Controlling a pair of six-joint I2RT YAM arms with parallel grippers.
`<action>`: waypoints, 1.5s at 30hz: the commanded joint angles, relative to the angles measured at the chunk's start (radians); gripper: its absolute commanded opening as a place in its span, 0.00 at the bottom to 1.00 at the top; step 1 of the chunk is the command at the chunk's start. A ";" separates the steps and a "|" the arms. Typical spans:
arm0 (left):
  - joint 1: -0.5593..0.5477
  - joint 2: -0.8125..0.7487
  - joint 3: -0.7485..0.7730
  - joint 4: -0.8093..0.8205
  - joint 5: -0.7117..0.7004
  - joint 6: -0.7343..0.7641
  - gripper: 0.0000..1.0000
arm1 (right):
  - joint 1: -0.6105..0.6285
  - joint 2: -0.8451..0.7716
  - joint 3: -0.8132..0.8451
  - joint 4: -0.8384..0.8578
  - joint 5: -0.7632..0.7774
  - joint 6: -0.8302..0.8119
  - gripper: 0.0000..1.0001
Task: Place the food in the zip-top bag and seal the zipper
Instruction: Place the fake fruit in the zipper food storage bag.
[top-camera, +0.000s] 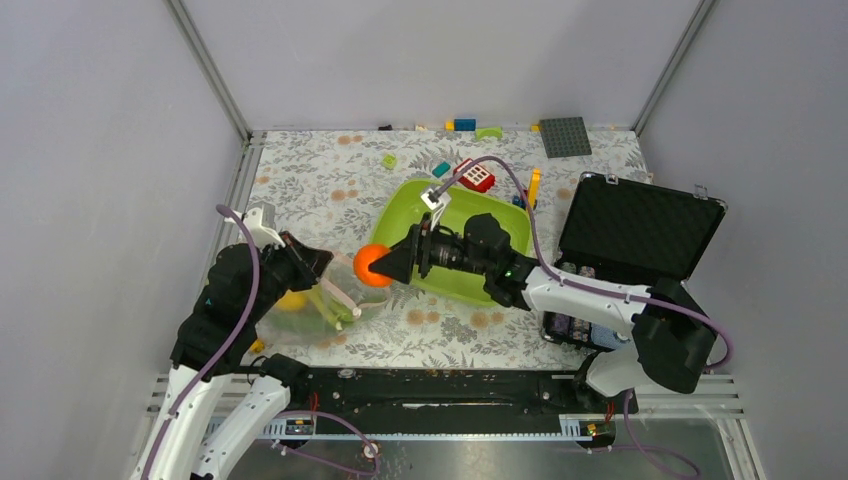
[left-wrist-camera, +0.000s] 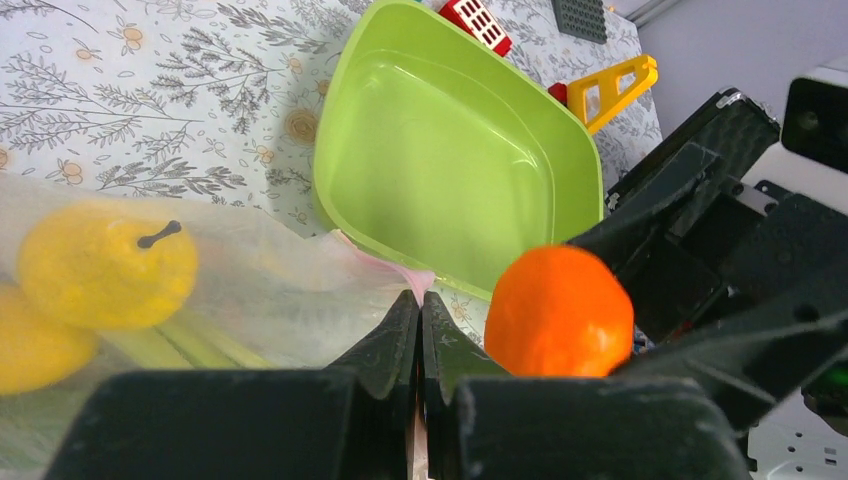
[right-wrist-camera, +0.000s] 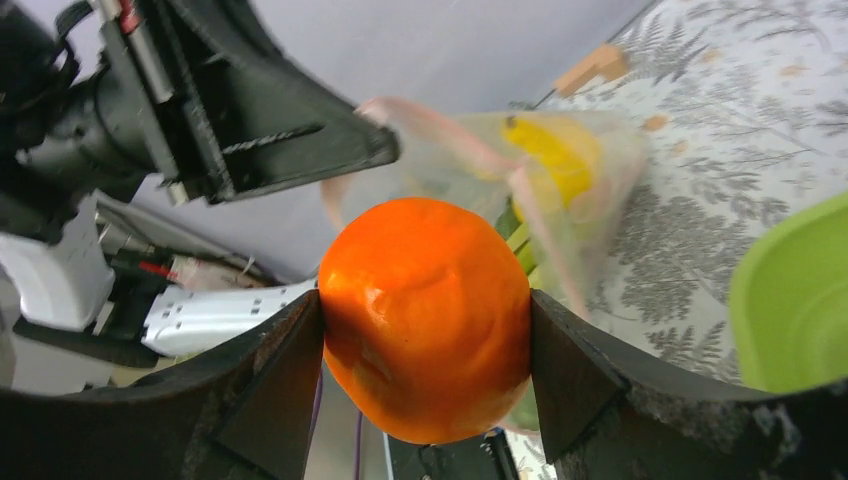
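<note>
Fruit, orange-red, is pinched between the right claw fingers, poised at the zip-top bag mouth. Left claw, pressed together on the bag's rim, holds it raised and open for insertion; yellow fruits lie inside

yellow fruit: cut by left edge; orange fruit: sides behind fingers

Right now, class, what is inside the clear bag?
Two yellow fruits and green stalks show through the zip-top bag; the left pincer hides the rest. Orange fruit is outside.
</note>
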 joint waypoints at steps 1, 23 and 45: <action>0.005 0.004 0.017 0.084 0.053 0.005 0.00 | 0.052 -0.016 0.012 0.019 -0.041 -0.074 0.35; 0.005 -0.018 0.007 0.152 0.210 -0.046 0.00 | 0.223 0.170 0.222 -0.236 0.313 -0.162 0.44; 0.005 -0.055 0.009 0.133 0.156 -0.057 0.00 | 0.242 -0.093 0.073 -0.222 0.380 -0.171 1.00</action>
